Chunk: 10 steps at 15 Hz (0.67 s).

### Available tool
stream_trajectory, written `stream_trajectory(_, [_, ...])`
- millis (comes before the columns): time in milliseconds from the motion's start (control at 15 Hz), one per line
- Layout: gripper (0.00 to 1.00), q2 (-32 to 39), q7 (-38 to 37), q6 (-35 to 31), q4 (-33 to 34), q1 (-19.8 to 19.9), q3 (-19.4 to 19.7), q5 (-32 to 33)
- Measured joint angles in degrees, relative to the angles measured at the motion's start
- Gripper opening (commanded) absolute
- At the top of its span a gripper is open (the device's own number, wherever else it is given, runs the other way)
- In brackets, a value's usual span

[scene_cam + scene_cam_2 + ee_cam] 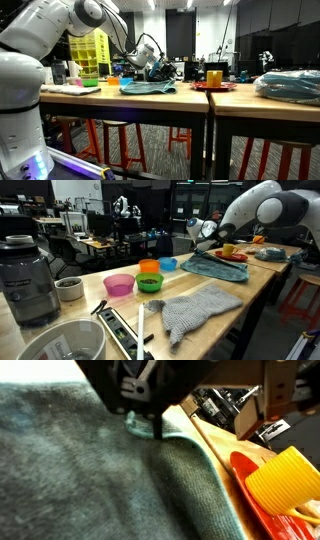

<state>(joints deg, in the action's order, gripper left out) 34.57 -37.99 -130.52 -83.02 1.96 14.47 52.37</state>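
The teal towel (90, 480) lies spread on the wooden table (212, 448) and fills the wrist view from nine o'clock round to six o'clock. The gripper (143, 428) enters at twelve o'clock. Its dark fingers (152, 422) stand open at a small raised fold at the towel's edge. In an exterior view the gripper (153, 66) sits low over the far part of the teal towel (148, 88), near the middle of the tabletop. In an exterior view the gripper (199, 242) meets the teal towel (215, 268) at its ten o'clock end. A red plate (243, 468) carrying a yellow cup (285, 482) lies at four o'clock of the gripper in the wrist view, near the towel but apart from it. Seen from outside, the red plate (213, 87) lies at three o'clock of the towel. Farther out at three o'clock rests a blue-grey bundle (290, 85), and a yellow crate (88, 52) stands at ten o'clock. At eight o'clock of the towel stand a blue bowl (168, 264), an orange bowl (150, 267), a green bowl (150, 282) and a pink bowl (119, 284). A grey knitted cloth (200, 310) lies at six o'clock. A dark lidded container stands well apart at nine o'clock.
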Motion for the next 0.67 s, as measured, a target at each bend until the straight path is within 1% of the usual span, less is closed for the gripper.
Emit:
stream_trajectory(200, [0.73,-0.01,-1.10,-0.02,0.11,-0.16,-0.20,0.00])
stream_trajectory(400, [0.75,-0.11,-1.97,-0.03,0.33,-0.17,-0.61,-0.22])
stream_trajectory(667, [0.74,-0.17,-3.55,-0.04,0.61,-0.32,-0.78,-0.41])
